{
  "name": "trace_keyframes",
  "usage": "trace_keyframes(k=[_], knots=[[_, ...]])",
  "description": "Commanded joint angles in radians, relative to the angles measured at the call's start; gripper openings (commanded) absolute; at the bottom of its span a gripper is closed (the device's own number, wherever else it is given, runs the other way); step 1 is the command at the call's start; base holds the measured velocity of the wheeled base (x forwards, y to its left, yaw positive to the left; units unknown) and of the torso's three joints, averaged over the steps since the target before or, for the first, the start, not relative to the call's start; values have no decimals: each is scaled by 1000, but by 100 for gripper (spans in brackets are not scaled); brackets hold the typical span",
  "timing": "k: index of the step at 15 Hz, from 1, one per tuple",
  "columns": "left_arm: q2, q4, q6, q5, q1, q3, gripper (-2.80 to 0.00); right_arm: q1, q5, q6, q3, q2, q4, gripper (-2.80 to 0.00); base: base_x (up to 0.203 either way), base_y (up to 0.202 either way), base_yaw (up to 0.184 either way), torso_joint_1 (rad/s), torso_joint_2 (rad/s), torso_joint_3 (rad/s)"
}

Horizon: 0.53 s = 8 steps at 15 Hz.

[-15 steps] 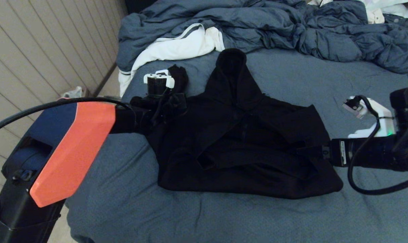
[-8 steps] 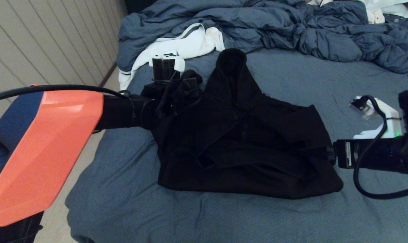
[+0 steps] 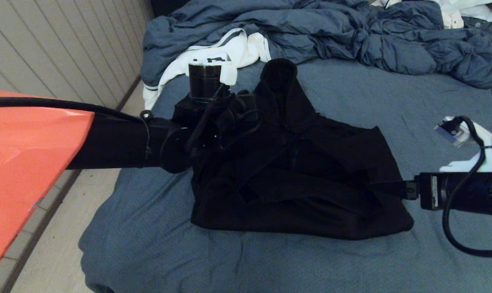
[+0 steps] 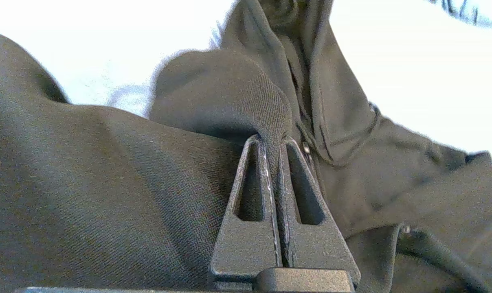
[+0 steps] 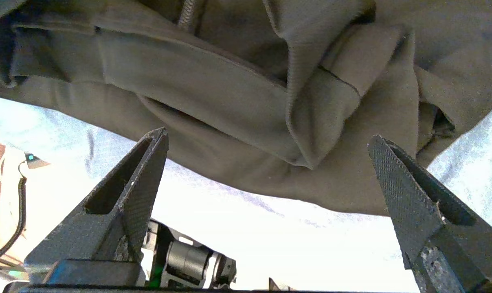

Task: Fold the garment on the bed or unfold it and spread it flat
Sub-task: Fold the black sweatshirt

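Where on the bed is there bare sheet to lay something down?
Bare sheet on the bed runs along the near edge below the hoodie, and between hoodie, duvet and right gripper. Crowded: the far left, where the left gripper pinches fabric beside the white cloth.

The black hoodie (image 3: 295, 179) is showing as soft, thick, matt cloth; in the left wrist view its weave (image 4: 107, 195) is reading as a fine diagonal twill, and in the right wrist view its folded cloth (image 5: 307, 122) is looking smooth. The bed (image 3: 156, 244) is wearing a matt blue-grey cloth sheet, lightly creased. The duvet (image 3: 331, 36) is lying as rumpled, faintly sheened blue-grey cloth, and the white cloth with grey stripes (image 3: 225, 55) is looking smooth. The left gripper (image 4: 273, 142) is showing matt dark plastic fingers; the right gripper (image 5: 266, 146) is showing rough, cross-hatched pads (image 5: 396, 191). The arm's orange cover (image 3: 22, 162) is gleaming as glossy plastic.
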Motion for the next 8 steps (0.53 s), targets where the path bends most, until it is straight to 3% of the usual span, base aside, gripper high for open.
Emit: trace_keyframes(k=[1, 8], knots=[[-47, -7, -4, 1, -2, 38, -280, 3, 2, 1, 5, -14, 1, 0, 0, 0, 0, 0, 0, 0], [-66, -121, -4, -12, -19, 287, -280, 6, 2, 0, 5, -18, 1, 0, 0, 0, 0, 0, 0, 0]])
